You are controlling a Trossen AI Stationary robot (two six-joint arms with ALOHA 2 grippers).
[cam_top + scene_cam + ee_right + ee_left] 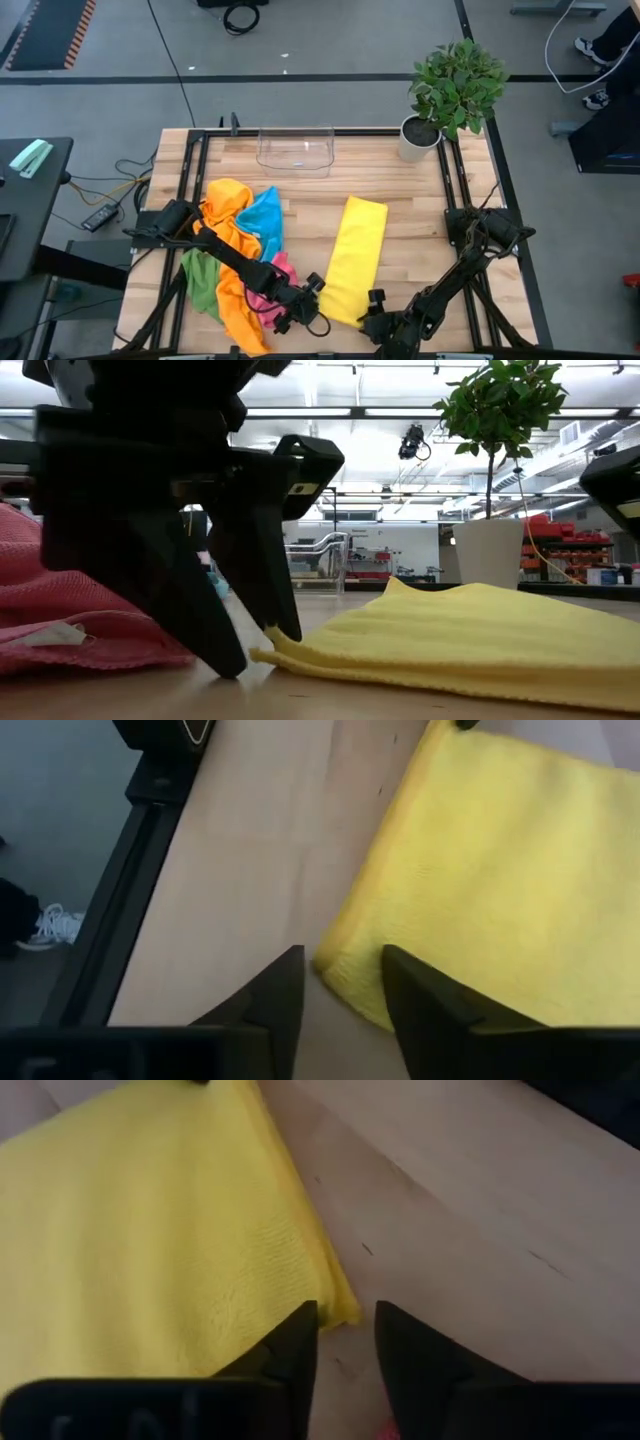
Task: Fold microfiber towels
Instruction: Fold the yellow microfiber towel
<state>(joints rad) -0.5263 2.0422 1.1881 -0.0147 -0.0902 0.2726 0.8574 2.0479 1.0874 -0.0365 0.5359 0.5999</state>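
Folded into a long narrow strip on the pale wood-plank tabletop (400, 200): a yellow microfiber towel (357, 255) of fine looped weave, layered edges visible at its near end, long axis running from the near edge toward the far side, tilted slightly to the right. Planted at the strip's near-left corner, the left tool (312, 290), dark fingers (290, 1350) narrowed to a slim gap, the towel's corner lying right at that gap; impossible to tell whether the cloth is pinched. At the near-right corner, the right tool (372, 305), fingers (275, 995) also partly closed, straddling the corner of the strip with one tip on bare wood and the other over the yellow edge; grip equally unclear. Heaped to the left of the strip, well apart from it: soft crumpled cloths, an orange towel (232, 250) draped over the pile, a blue towel (265, 220) at its right side, a green towel (203, 275) at the near left, a pink towel (268, 290) with a small white label just beside the left tool. Toward the far edge, a clear plastic tray (296, 150), rectangular and glossy. At the far-right corner, a leafy potted plant (455, 85) in a smooth white pot.
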